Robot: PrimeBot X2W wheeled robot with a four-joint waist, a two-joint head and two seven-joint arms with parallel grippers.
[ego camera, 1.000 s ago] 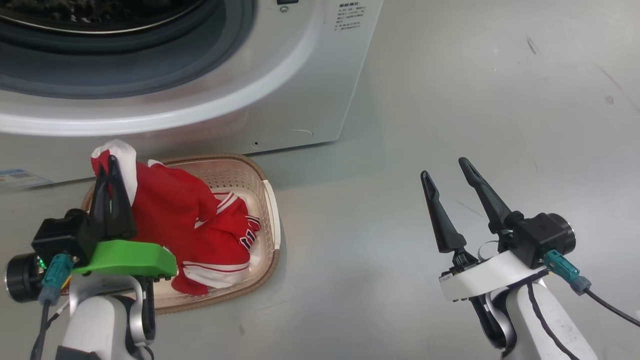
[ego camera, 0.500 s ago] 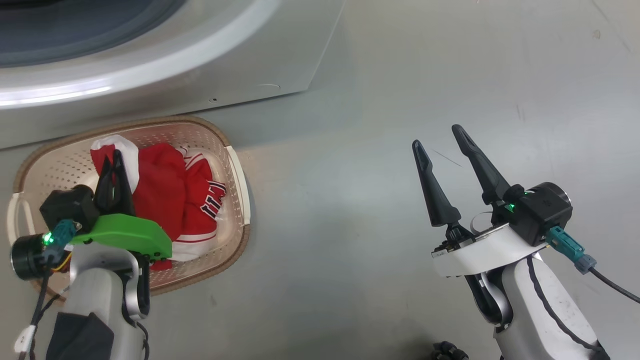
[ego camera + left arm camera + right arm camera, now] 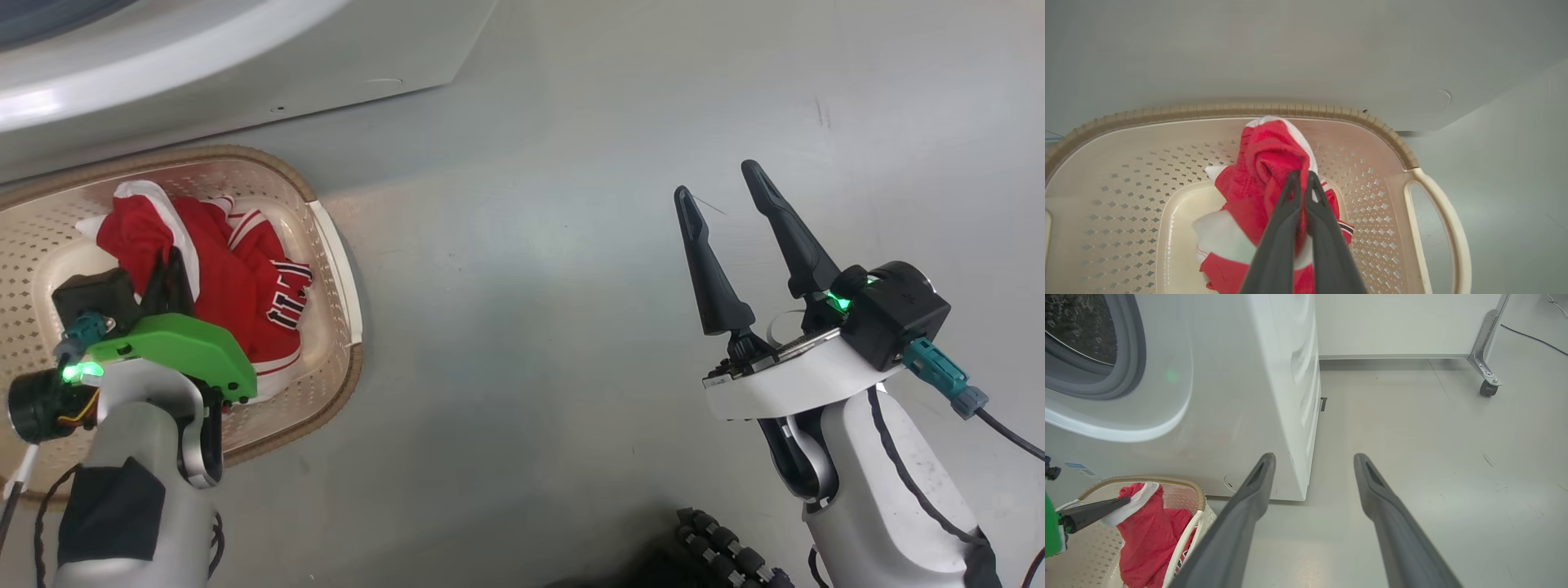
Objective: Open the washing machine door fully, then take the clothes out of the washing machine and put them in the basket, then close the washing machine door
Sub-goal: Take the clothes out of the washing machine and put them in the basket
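Down into the basket [image 3: 335, 245] the left claw [image 3: 173, 263] is going, sitting lower than a second ago. Its two fingers are squeezing tight together on the clothes [image 3: 229, 286], pinching a red and white fold near the top. Most of the red cloth is already lying on the basket's bottom, so letting go looks like the next job. The right claw [image 3: 718, 181] is hanging wide open with nothing in it, well apart, over the floor [image 3: 531, 245]. It is probably keeping free for work at the washing machine [image 3: 1249, 396], just behind the basket.
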